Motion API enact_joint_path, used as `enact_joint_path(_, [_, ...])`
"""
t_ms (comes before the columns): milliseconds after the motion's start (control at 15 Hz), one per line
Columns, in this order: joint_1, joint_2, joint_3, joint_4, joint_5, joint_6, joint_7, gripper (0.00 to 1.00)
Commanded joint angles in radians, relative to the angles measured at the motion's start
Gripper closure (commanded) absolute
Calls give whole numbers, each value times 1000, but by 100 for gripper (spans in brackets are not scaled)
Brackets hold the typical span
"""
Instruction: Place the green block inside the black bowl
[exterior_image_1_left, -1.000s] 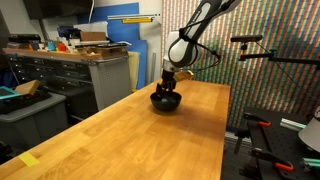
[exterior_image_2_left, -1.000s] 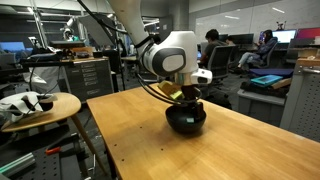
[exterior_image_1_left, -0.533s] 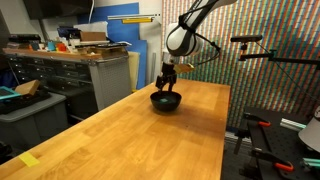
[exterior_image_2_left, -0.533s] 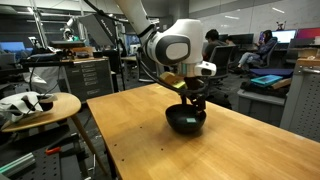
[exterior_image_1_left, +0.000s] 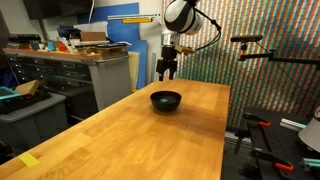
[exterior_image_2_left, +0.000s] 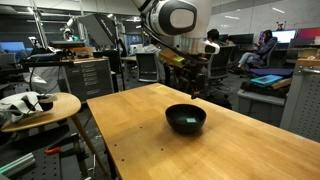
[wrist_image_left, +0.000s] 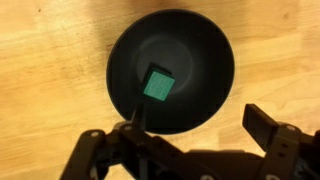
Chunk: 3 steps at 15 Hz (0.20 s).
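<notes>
The black bowl (wrist_image_left: 172, 70) sits on the wooden table and shows in both exterior views (exterior_image_1_left: 166, 100) (exterior_image_2_left: 186, 118). The tiny teal-green block (wrist_image_left: 156, 84) lies inside the bowl, a little left of its middle; a speck of green shows in an exterior view (exterior_image_2_left: 191, 122). My gripper (wrist_image_left: 190, 140) hangs well above the bowl, open and empty, seen in both exterior views (exterior_image_1_left: 167, 70) (exterior_image_2_left: 190, 82).
The wooden table (exterior_image_1_left: 150, 135) runs long toward the camera, with a yellow tape strip (exterior_image_1_left: 29, 159) near its front corner. A cabinet bench (exterior_image_1_left: 70, 70) stands beside it. A round side table (exterior_image_2_left: 40, 105) holds white objects.
My gripper has risen from down at the bowl to well above it. The green block stays in the bowl.
</notes>
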Motion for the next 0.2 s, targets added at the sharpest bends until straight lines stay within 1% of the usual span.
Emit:
enact_joint_path(0, [18, -11, -21, 2, 8, -15, -17, 0])
enact_joint_path(133, [18, -25, -23, 2, 7, -30, -30, 0])
